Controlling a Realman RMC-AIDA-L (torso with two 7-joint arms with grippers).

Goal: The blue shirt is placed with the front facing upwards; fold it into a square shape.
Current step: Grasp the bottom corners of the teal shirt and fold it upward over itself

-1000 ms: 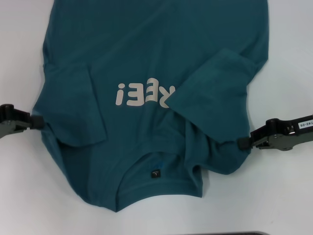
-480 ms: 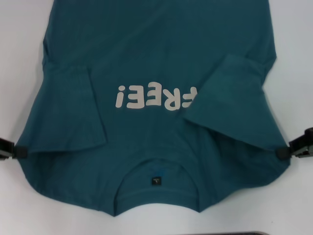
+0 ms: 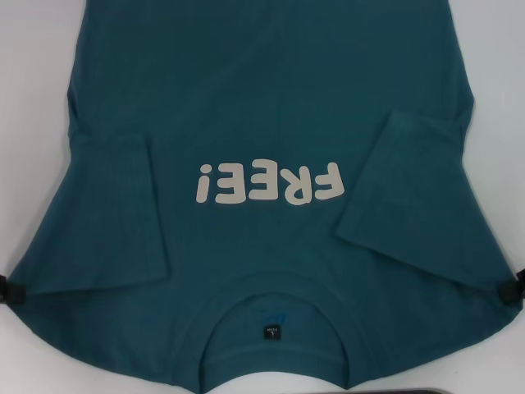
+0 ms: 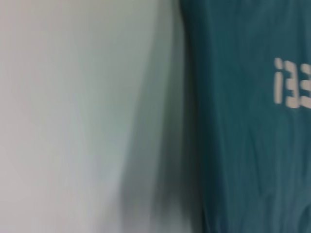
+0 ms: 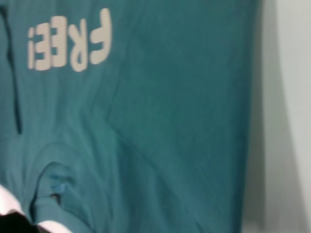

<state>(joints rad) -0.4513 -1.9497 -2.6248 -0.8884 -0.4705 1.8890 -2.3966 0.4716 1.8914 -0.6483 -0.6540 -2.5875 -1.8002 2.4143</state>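
A: Where are we w/ the blue shirt [image 3: 271, 107]?

B: Spread front-up on the white desk [image 3: 33, 98], lettering [image 3: 267, 182] showing, both sleeves folded in over the chest. Collar and black neck label [image 3: 271, 332] sit at the desk's near edge, hem runs off toward the far edge. So its long axis goes near-to-far, neck pointing at us.

A: End effectors?

B: Left end effector [image 3: 8, 289] is right at the shirt's left shoulder corner, right end effector [image 3: 513, 291] at the right shoulder corner. Only black tips show at each side of the head view. Both are clenched shut, most likely on cloth; wrist views show no fingers.

A: Risks from here?

B: If we're pinching just the top layer, a lift toward the hem would peel it and bunch the back. Uneven pull btwn the two arms would skew the fold, so no square. The tucked sleeves could also flop back out if we lift fast, esp. the right one, which lies at a slant. And the collar's close to the near edge, so cloth could slide off the desk.
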